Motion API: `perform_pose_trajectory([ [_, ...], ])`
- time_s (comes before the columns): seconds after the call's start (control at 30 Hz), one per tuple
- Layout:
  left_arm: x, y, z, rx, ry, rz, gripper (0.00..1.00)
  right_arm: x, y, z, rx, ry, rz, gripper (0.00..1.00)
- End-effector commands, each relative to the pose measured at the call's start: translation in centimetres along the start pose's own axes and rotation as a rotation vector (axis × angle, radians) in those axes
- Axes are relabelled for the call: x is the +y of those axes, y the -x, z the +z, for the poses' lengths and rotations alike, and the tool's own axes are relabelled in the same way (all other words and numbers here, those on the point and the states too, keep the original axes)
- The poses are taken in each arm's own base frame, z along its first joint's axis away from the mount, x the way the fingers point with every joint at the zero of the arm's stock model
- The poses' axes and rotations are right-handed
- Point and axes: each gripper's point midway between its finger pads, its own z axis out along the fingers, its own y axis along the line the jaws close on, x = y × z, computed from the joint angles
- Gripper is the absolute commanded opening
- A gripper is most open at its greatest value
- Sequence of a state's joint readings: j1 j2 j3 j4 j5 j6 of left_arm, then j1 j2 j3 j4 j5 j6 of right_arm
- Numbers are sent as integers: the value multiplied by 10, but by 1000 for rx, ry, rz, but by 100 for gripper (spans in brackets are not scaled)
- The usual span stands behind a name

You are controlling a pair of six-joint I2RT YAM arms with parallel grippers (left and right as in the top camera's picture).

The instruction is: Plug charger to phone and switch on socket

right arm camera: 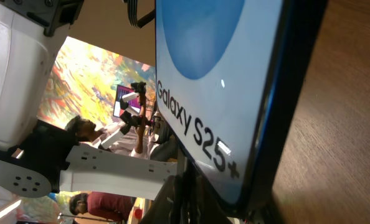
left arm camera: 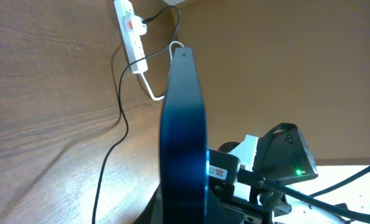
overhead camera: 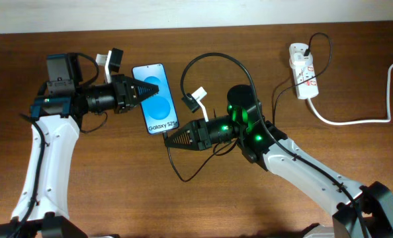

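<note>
Right, my left gripper [overhead camera: 138,92] is clamped on the phone [overhead camera: 158,99] at its side edge, while my right gripper [overhead camera: 169,139], closed at the phone's bottom end, seems to pinch the charger [overhead camera: 213,56] tip, hard to tell there, with the socket [overhead camera: 303,71] well apart.

brown wooden table [overhead camera: 150,198], white socket [overhead camera: 303,69], black charger [overhead camera: 213,55], white cord [overhead camera: 355,121]
</note>
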State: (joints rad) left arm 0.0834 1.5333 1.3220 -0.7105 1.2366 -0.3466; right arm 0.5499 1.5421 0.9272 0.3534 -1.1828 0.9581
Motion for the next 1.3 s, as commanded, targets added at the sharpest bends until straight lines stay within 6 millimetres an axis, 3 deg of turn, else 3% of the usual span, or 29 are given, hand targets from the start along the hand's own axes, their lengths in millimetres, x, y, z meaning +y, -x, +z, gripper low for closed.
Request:
perform_pose_trajectory([
  [0.0, -23, -18, 6, 69, -111, 28, 0, -8, 41, -11, -183, -86, -60, 4],
  [0.63, -22, -22, 6, 80, -108, 4, 0, -8, 52, -13, -240, -99, -37, 4],
  [0.93, -25, -30, 17, 114, -103, 14, 0, -7, 58, -15, -268, -103, -46, 4],
  [1.27, -25, -32, 17, 119, -101, -3, 0, 6, 66, -15, -279, -85, -85, 4],
])
